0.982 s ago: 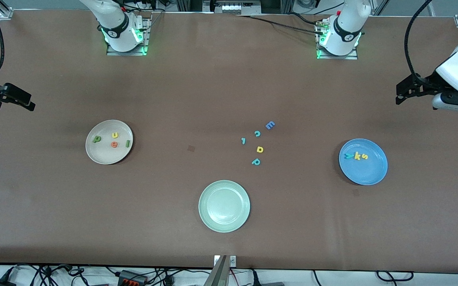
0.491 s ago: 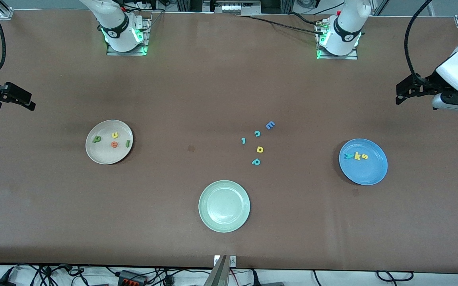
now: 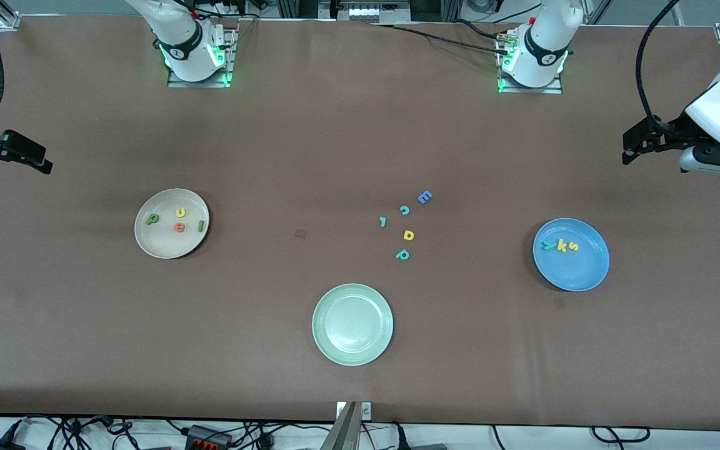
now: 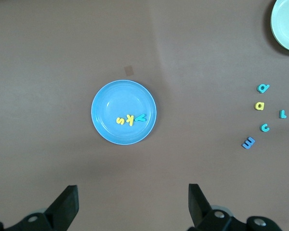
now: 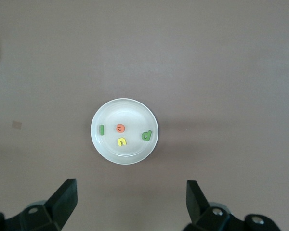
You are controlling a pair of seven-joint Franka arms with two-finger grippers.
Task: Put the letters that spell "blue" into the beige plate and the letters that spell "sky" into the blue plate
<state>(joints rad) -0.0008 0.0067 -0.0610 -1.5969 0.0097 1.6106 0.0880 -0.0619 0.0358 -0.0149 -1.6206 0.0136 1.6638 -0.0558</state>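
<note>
Your right gripper hangs at the far left edge of the front frame, jaws spread wide and holding nothing, high over the bare brown table. Your left gripper hangs at the far right edge, jaws likewise apart and empty. Both arms wait.

Left of centre in the frame, the beige plate carries the green p, the yellow u, the orange e and the thin green l. At the right of the frame, the blue plate holds the teal y, the yellow k and the yellow s side by side in a row.

Just right of centre, five loose letters lie on the table: a blue capital E, a teal c, a small teal piece, a yellow rounded letter and a teal p-shaped letter. At lower centre sits a pale green plate.
</note>
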